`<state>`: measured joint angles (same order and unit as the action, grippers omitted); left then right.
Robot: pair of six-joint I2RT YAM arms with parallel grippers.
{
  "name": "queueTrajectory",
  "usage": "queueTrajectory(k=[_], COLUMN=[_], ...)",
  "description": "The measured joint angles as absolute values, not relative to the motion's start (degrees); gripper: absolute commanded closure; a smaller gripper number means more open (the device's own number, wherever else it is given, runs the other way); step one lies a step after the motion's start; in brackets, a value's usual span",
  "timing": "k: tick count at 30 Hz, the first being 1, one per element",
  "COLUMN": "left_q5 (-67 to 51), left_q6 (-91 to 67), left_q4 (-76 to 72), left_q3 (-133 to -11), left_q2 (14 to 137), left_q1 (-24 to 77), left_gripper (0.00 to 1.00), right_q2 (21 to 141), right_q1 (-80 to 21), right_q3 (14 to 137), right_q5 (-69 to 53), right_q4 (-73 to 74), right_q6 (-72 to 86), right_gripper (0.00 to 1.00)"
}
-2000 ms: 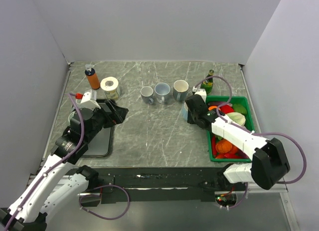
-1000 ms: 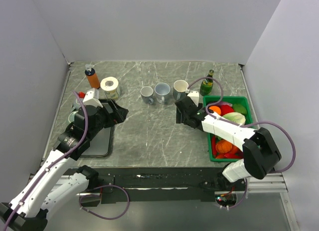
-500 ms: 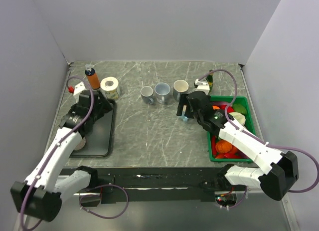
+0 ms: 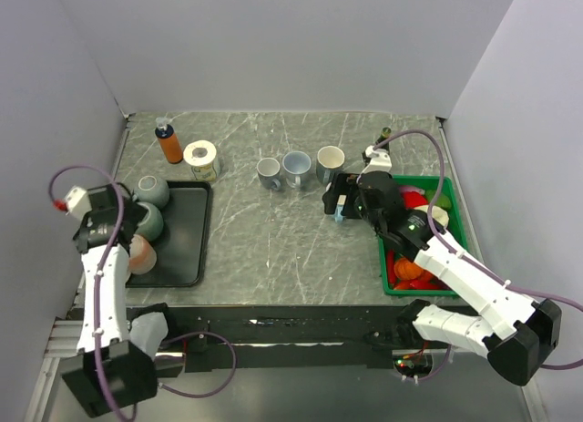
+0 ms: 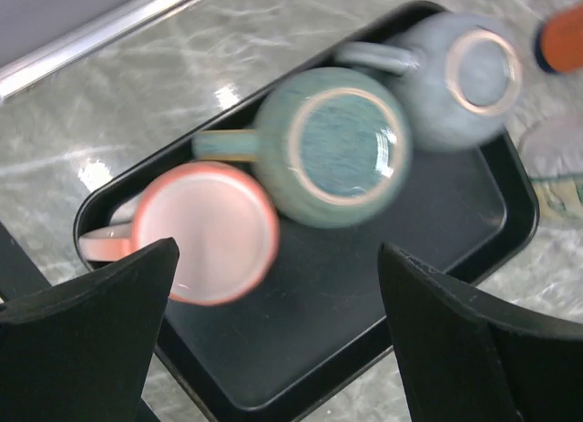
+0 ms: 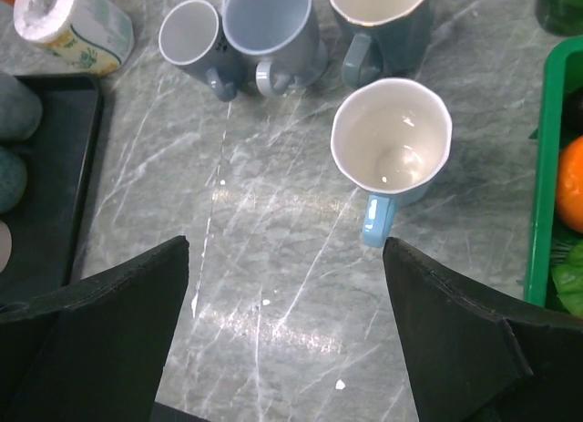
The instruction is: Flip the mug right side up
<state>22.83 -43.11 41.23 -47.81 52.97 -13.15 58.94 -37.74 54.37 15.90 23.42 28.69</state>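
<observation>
Top view, table (image 4: 273, 249): grey marble, walled on three sides.
Top view, left tool (image 4: 126, 229): hangs over the left end of the black tray (image 4: 187, 249); I cannot tell its opening from here.
Top view, tray load: grey mug (image 4: 153, 190), teal mug (image 4: 148, 221) and pink mug (image 4: 142, 254), all bottoms up, in a line along the tray's left side.
Top view, right tool (image 4: 342, 201): over the table just left of the green crate (image 4: 453, 208); the light-blue mug (image 4: 339, 211) shows only as a handle beneath it.
Top view, back row: three upright mugs (image 4: 296, 169) side by side; paper roll (image 4: 201, 158) and orange bottle (image 4: 168, 143) to their left.

Left wrist view, focus: blurred.
Left wrist view, left tool (image 5: 278, 258): fingers (image 5: 86, 335) spread wide, nothing between them.
Left wrist view, mugs: pink, teal and grey sit upside down on the tray, each touching the next; the teal handle points toward the pink mug.

Right wrist view, right tool (image 6: 284, 249): fingers (image 6: 478, 340) spread wide, gripping nothing.
Right wrist view, light-blue mug (image 6: 392, 144): upright on the table, white inside showing, handle toward the camera; just beyond the fingertips, nearer the right-hand finger, just in front of the back row.
Right wrist view, edges: crate with an orange (image 6: 569, 180) at right; tray at left.
</observation>
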Motion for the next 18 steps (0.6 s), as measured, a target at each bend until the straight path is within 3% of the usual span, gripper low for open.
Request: queueTrajectory(k=[8, 18], left_q5=[8.78, 1.43], left_q6=[-42.85, -46.26], left_q4=[39.22, 35.68], left_q3=[-44.21, -38.57], left_q2=[53.39, 55.29], left_q1=[-35.03, -40.6], left_gripper=[0.04, 0.04], right_q2=[57.3, 54.74], right_q1=[-37.74, -37.74], right_q3=[52.69, 52.03], right_q5=[13.91, 13.82], right_q4=[23.2, 23.2], right_q6=[28.42, 28.42], right_gripper=[0.07, 0.07])
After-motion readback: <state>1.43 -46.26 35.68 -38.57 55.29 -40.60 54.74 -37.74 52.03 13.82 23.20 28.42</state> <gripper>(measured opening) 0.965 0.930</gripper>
